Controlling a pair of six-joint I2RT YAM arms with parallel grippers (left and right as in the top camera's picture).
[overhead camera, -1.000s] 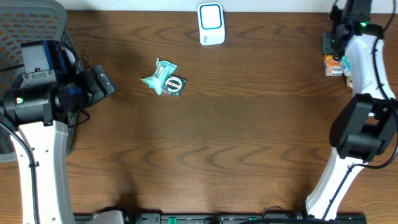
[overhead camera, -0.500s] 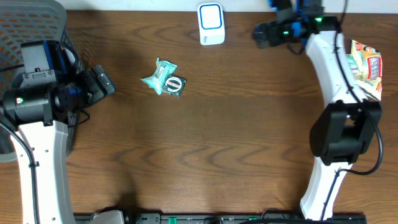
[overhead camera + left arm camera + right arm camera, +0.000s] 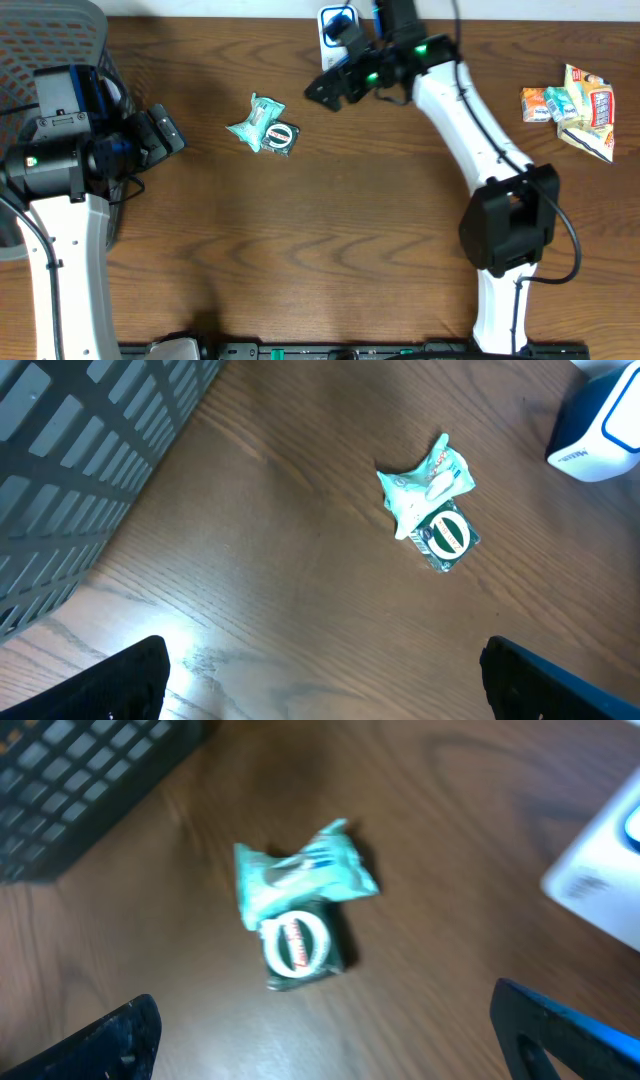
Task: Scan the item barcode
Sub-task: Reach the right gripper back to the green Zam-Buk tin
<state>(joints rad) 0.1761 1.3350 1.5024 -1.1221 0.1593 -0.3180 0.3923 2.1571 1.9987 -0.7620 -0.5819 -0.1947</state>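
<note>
bench (image 3: 330,235), brown wood grain, carrying the items below. item one: teal packet (image 3: 255,120), crumpled, lying flat in the left half of the bench, nearer the far edge than the near one. item two: dark packet (image 3: 284,137) with a round white-rimmed label facing up, touching the teal packet on the side toward the middle of the bench; we cannot read its print, and we see no barcode on either packet. item three: scanner (image 3: 598,422), a white box with a blue-outlined face, standing at the far edge about midway along it, well apart from the two packets and partly covered from overhead by the right arm. item four: pile of snack packets (image 3: 570,105), orange, yellow and red, near the right edge toward the far right corner. item five: grey mesh basket (image 3: 45,35) at the far left corner. right claw (image 3: 320,92): above the bench between the scanner and the two packets, pointed at them, fingers spread wide, nothing between them. left claw (image 3: 165,135): by the left edge, just beside the basket, facing the packets from well apart, fingers likewise spread wide, holding nothing.
</note>
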